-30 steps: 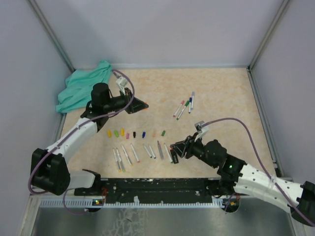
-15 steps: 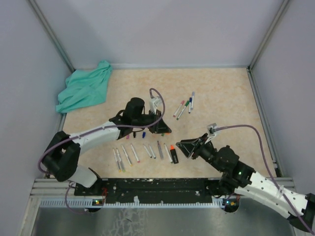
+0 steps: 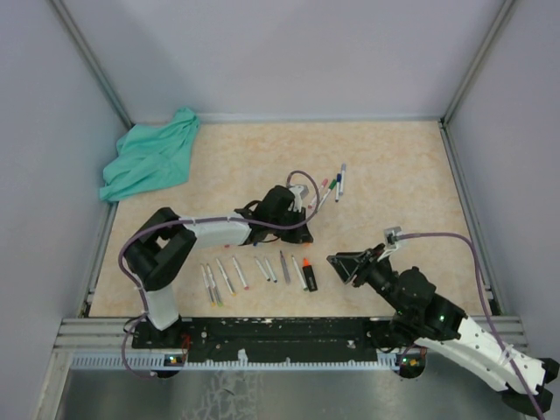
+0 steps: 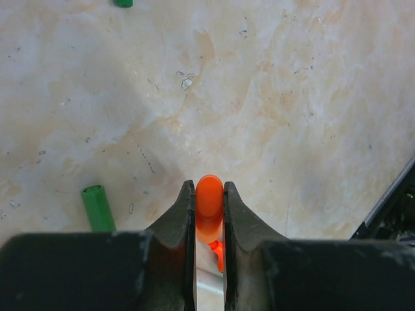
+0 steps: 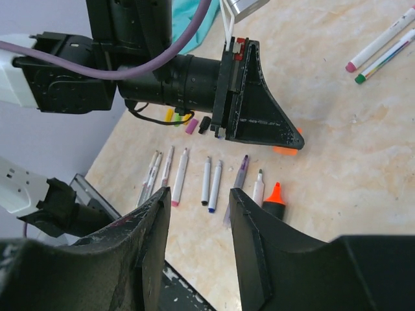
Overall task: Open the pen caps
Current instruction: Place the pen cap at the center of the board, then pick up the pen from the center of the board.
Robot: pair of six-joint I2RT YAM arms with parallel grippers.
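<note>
While the left end effector point(image 4: 208, 188) pinches the orange cap point(image 4: 209, 207) close over the tabletop point(image 4: 292, 97), near a green cap point(image 4: 97, 207), it should lower and release gently so nothing rolls; the right end effector point(image 5: 200, 201) hangs part-open, empty.

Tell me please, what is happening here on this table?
The left gripper is shut on an orange cap, low over the table. The right gripper is open and empty, near the open highlighter. A row of uncapped pens lies in front, with loose caps behind it. A few capped pens lie farther back, so the work is not finished.
</note>
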